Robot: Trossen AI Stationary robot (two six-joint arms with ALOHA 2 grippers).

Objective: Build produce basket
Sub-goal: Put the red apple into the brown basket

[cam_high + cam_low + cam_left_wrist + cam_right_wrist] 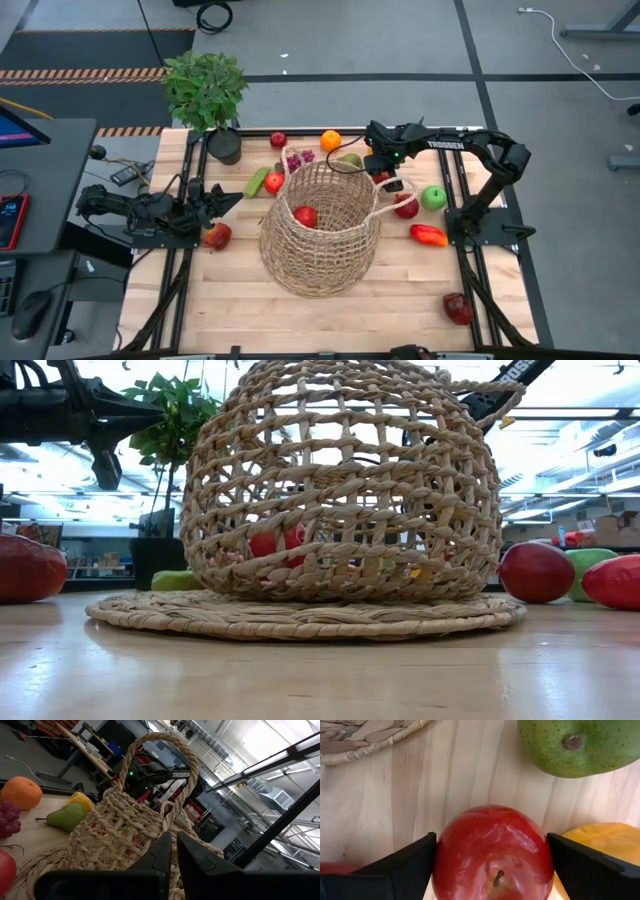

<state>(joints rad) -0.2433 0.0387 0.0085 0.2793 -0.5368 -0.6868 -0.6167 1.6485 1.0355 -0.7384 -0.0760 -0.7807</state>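
Note:
The tan wicker basket (pixel 322 225) stands on its flat woven base in the middle of the table, with a red apple (pixel 305 216) inside. My right gripper (pixel 491 850) points down at the basket's far right side, open around another red apple (pixel 492 845) on the table. Beside that apple lie a green pear (pixel 580 745) and a yellow pepper (pixel 600 845). My left gripper (pixel 225 200) hangs shut above the table, left of the basket, with nothing in it. My right gripper has the red apple between its two fingers (pixel 405 870), one on each of its opposite sides (pixel 445 860). The fingers come from above, pointing down. The apple sits on the wood with its stem end up.
More produce lies around the basket: orange (pixel 330 140), grapes (pixel 300 157), cucumber (pixel 257 181), green apple (pixel 433 197), red pepper (pixel 428 235) and red apples (pixel 217 236), (pixel 406 207). A potted plant (pixel 207 95) stands at the far left corner.

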